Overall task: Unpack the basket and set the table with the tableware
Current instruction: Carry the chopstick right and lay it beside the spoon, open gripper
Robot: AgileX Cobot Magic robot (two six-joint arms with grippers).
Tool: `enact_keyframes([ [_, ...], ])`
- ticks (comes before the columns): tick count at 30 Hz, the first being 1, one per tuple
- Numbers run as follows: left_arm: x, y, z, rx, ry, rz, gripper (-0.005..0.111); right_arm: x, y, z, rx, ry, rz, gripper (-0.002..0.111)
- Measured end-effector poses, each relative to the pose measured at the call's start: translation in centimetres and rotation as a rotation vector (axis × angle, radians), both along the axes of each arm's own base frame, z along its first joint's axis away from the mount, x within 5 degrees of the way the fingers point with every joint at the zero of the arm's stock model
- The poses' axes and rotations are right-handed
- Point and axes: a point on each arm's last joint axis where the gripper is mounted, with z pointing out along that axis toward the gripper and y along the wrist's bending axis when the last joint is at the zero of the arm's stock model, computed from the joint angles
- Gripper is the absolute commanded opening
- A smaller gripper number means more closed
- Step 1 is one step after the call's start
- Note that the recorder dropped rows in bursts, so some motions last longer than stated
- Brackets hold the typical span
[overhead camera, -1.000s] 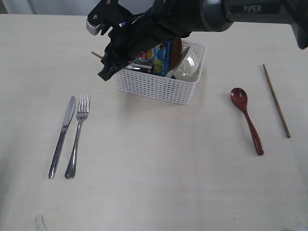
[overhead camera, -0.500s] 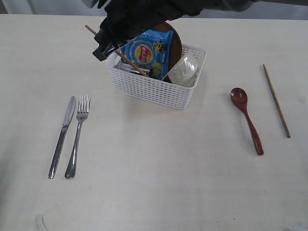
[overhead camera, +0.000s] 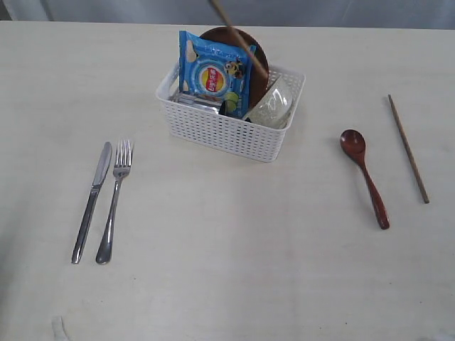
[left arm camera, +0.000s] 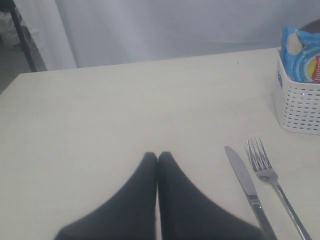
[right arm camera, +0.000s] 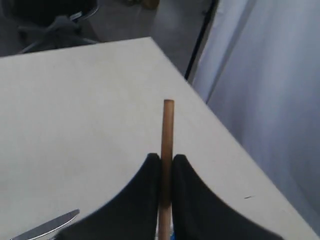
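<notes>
The white basket [overhead camera: 234, 131] stands at the back middle of the table [overhead camera: 227, 270], with a blue snack bag [overhead camera: 213, 71], a brown plate [overhead camera: 257, 60] and a pale bowl [overhead camera: 274, 105] inside. A wooden chopstick [overhead camera: 238, 39] slants up out of the top edge of the exterior view. My right gripper [right arm camera: 166, 159] is shut on this chopstick [right arm camera: 167, 130]. A knife [overhead camera: 92, 199] and fork [overhead camera: 115, 199] lie left, a red-brown spoon [overhead camera: 364, 174] and another chopstick [overhead camera: 408, 148] right. My left gripper [left arm camera: 158, 156] is shut and empty high above the table.
The fork [left arm camera: 270, 172] and the basket's corner [left arm camera: 300, 105] show in the left wrist view. A grey curtain hangs behind the table's far edge. Neither arm shows in the exterior view.
The right arm has lifted out of the exterior view's top, carrying the chopstick up and to the right out of the basket. The snack bag now stands uncovered.
</notes>
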Motion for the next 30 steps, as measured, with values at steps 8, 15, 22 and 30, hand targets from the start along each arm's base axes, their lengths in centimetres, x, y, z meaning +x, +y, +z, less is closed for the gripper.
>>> enact_keyframes([
  [8,0.0,0.0,0.0,0.0,0.0,0.0,0.0,0.9,-10.0,4.5,0.126,0.103,-0.246,0.0],
  [15,0.0,0.0,0.0,0.0,0.0,0.0,0.0,3.2,-18.2,1.7,0.138,0.43,-0.575,0.0],
  [22,0.0,0.0,0.0,0.0,0.0,0.0,0.0,7.1,-23.9,-7.2,0.025,0.801,-0.87,0.0],
  [30,0.0,0.0,0.0,0.0,0.0,0.0,0.0,9.2,-24.7,-18.7,-0.11,1.051,-0.926,0.0],
])
